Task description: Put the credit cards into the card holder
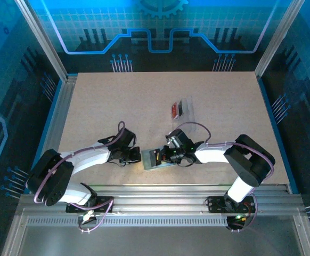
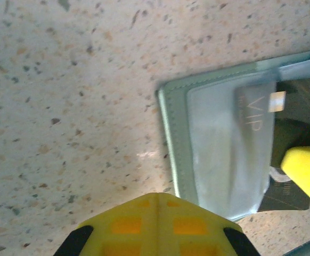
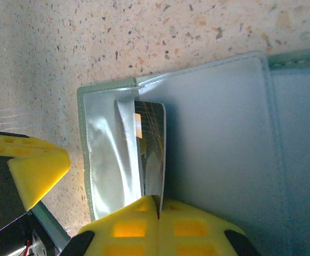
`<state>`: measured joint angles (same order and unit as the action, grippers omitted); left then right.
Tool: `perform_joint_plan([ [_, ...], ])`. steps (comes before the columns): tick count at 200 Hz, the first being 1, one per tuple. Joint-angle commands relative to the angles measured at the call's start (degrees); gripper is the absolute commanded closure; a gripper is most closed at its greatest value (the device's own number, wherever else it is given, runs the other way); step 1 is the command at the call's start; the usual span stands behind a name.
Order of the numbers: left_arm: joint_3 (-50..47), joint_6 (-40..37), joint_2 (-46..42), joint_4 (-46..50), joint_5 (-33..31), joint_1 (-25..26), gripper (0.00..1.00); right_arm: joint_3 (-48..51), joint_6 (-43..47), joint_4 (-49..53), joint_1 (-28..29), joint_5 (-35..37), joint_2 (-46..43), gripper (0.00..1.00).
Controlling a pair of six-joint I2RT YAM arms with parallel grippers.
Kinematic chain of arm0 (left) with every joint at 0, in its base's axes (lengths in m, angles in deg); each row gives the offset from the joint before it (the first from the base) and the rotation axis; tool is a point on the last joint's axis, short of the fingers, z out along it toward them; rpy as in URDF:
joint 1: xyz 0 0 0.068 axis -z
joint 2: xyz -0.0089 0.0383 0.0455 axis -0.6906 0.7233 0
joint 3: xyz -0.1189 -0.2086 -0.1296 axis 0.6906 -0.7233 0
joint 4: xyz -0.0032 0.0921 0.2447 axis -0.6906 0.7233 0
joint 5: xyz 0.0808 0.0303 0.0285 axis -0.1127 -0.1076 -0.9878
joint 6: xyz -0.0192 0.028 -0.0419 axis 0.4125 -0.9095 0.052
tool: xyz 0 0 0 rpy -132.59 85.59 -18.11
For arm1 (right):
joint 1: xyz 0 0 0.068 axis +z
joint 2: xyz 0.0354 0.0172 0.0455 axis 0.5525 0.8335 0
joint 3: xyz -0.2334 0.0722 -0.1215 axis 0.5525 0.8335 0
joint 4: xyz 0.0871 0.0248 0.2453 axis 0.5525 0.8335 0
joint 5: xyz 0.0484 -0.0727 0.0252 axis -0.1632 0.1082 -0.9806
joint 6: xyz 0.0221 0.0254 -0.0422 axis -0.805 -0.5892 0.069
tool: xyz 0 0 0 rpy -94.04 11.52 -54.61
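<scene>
The pale grey-green card holder (image 1: 154, 159) lies open near the table's front edge, between my two grippers. My right gripper (image 3: 158, 201) is shut on the edge of the black credit card (image 3: 151, 144). The card's far end sits inside the holder's (image 3: 219, 133) translucent pocket. In the left wrist view the black card (image 2: 292, 140) shows through that pocket, with "VIP" on it. My left gripper (image 2: 158, 195) is shut with nothing between its fingers, at the holder's (image 2: 219, 154) left edge. The red credit card (image 1: 174, 110) lies farther back on the table.
A clear crinkly plastic pouch (image 1: 187, 109) lies beside the red card at mid-table. The speckled beige tabletop (image 1: 117, 101) is framed by metal rails (image 1: 160, 193) at the front and sides. One yellow finger (image 2: 307, 170) of the right gripper reaches in over the holder.
</scene>
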<state>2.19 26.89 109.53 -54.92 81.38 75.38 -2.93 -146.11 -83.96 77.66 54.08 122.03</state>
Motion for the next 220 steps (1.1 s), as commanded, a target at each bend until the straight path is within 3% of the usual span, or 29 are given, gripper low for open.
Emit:
perform_joint_plan([
  [1, -0.67, -1.32, 2.34, -0.1, 2.54, -0.28, 1.0, -0.37, 2.91, 11.05, 1.62, 2.54, 1.33, 0.92],
  [32, -0.32, -1.41, 7.5, -3.76, 3.18, -0.18, 1.0, -1.42, 3.72, 12.15, 1.95, 2.29, 1.43, 0.99],
  [81, -0.86, -1.83, 12.33, -6.0, 2.5, 0.27, 1.0, -4.67, 5.68, 14.46, 3.5, 2.07, 3.35, 1.0],
  [148, 0.17, -1.16, 16.11, -7.24, 1.67, 2.26, 1.0, -7.93, 4.2, 9.32, 6.01, -2.49, 10.0, 1.0],
  [164, 0.26, -1.06, 16.82, -7.74, 1.7, 2.48, 1.0, -8.72, 4.44, 9.42, 6.54, -2.64, 10.41, 0.97],
  [220, 0.2, -0.71, 17.08, -7.71, 1.09, 2.64, 1.0, -11.36, 7.27, 15.79, 6.9, -0.67, 7.95, 0.68],
])
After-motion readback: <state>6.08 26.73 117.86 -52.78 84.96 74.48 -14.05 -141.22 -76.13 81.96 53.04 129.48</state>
